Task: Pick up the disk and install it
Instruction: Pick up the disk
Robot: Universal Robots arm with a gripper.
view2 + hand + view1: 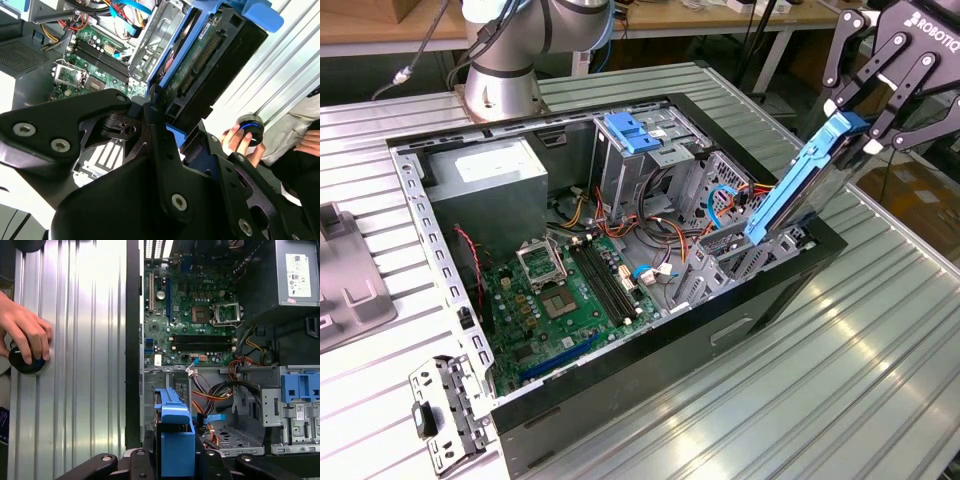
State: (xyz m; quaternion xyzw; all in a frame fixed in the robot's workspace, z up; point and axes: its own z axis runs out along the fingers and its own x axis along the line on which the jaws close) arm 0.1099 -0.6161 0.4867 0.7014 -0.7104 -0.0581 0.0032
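Black linkage gripper (858,127) clenched on blue-railed rectangular disk (788,195) | disk tilted, lower end in open black computer case (720,340) corner | grey power-supply box (262,287): white printed sticker (298,271)

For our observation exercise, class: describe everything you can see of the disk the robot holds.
The disk is a flat slab in blue plastic rails, one face showing a green circuit board. It stands steeply tilted, its lower end at the metal bay of the open computer case, its top end clamped by the end effector.
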